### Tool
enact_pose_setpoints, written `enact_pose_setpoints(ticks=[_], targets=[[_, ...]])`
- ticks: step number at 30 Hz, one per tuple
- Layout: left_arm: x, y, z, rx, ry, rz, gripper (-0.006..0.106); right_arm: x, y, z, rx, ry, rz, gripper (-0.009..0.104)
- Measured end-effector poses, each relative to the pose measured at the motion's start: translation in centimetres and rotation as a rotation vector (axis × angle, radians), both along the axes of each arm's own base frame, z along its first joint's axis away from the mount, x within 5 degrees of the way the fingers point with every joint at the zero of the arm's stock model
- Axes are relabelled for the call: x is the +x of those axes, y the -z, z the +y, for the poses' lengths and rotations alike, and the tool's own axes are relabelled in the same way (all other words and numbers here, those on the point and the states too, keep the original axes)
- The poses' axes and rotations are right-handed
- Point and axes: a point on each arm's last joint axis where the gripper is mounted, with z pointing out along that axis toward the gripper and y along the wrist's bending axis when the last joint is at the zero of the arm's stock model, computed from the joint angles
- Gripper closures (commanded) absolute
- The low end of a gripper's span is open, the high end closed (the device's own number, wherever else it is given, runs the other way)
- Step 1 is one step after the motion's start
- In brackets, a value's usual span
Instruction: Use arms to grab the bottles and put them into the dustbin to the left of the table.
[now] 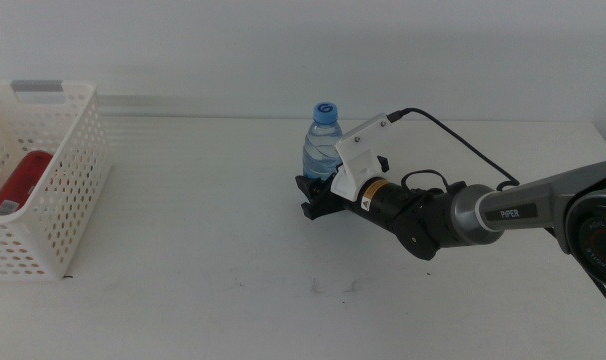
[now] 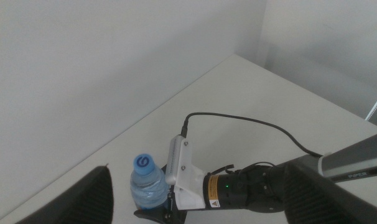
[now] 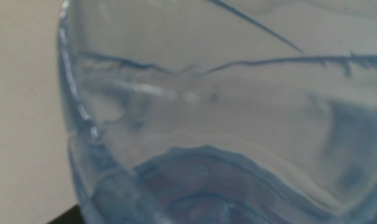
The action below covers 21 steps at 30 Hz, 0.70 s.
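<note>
One bottle (image 1: 324,140) between my right gripper (image 1: 318,195) jaws; grip unconfirmed, I cannot tell. Light, thin-walled, slippery: I'd hold mid-body. Left gripper (image 2: 195,205) open, hovering above.

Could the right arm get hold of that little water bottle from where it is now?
Probably yes: the right gripper is already at the water bottle, low on its body, and nothing stands between them.

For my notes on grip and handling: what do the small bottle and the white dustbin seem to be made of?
The water bottle looks like thin clear plastic, glossy; the right wrist view shows light and ridges through its wall, and its cap is blue. The right claw is at its base. The dustbin seems to be moulded white plastic, slightly shiny, with rows of small holes in its sides.
</note>
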Motion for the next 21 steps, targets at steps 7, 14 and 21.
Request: enact_pose_setpoints(ticks=[7,14,21], targets=[[0.0,0.0,0.0,0.000,0.000,0.000,0.007,0.1,0.1,0.2,0.010,-0.007,0.009,0.002],[0.0,0.0,0.0,0.000,0.000,0.000,0.007,-0.5,-0.5,-0.1,-0.012,0.002,0.105,0.004],[0.0,0.0,0.0,0.000,0.000,0.000,0.007,-3.8,-2.3,-1.4,-0.016,0.005,0.172,0.004]])
